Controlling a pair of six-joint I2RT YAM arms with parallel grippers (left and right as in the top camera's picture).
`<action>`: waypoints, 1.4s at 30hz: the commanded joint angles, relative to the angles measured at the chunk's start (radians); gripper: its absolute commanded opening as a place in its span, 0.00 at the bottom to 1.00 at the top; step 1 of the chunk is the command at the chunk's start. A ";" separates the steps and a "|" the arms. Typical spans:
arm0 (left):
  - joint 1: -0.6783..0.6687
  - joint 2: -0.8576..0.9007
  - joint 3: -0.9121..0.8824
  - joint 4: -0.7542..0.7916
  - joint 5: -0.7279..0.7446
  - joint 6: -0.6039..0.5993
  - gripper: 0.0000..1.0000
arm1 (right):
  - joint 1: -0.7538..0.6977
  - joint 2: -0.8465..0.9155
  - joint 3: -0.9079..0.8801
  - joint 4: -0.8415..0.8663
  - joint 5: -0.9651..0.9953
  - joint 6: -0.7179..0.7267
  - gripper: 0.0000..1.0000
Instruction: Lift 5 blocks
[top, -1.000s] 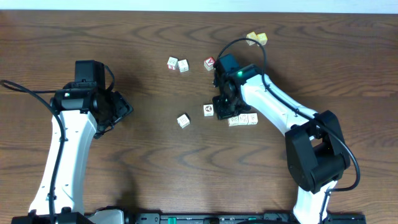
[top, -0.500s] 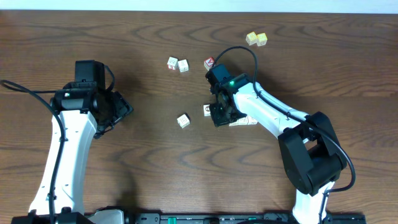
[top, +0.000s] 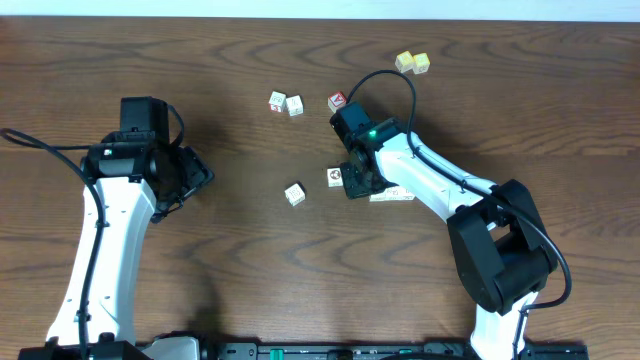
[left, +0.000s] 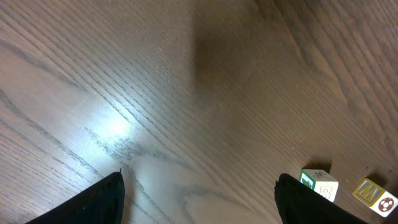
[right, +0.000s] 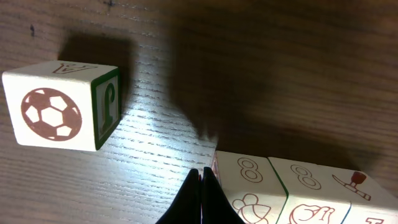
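Both the left arm (top: 95, 240) and right arm (top: 430, 182) are clad in white shells with black joints; a black cable (top: 390, 71) and green light (top: 372, 129) are carried by the right.

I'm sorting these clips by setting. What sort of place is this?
Most likely a robotics lab bench: a left arm and a right arm stand at one edge of a wooden table, with small picture blocks scattered on it.

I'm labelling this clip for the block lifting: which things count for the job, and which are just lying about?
Job: soccer-ball block, lone block, top pair of blocks, row of blocks.
Lying about: two yellow cubes, red-topped cube.
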 joint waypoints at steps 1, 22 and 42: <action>0.004 -0.010 0.018 -0.003 -0.005 0.006 0.78 | 0.005 0.009 -0.007 0.008 0.035 0.022 0.01; 0.004 -0.010 0.018 -0.003 -0.005 0.006 0.78 | 0.000 0.008 0.023 0.005 0.031 0.028 0.01; 0.004 -0.010 0.018 -0.003 -0.005 0.006 0.78 | 0.036 0.009 0.132 0.155 -0.089 0.029 0.07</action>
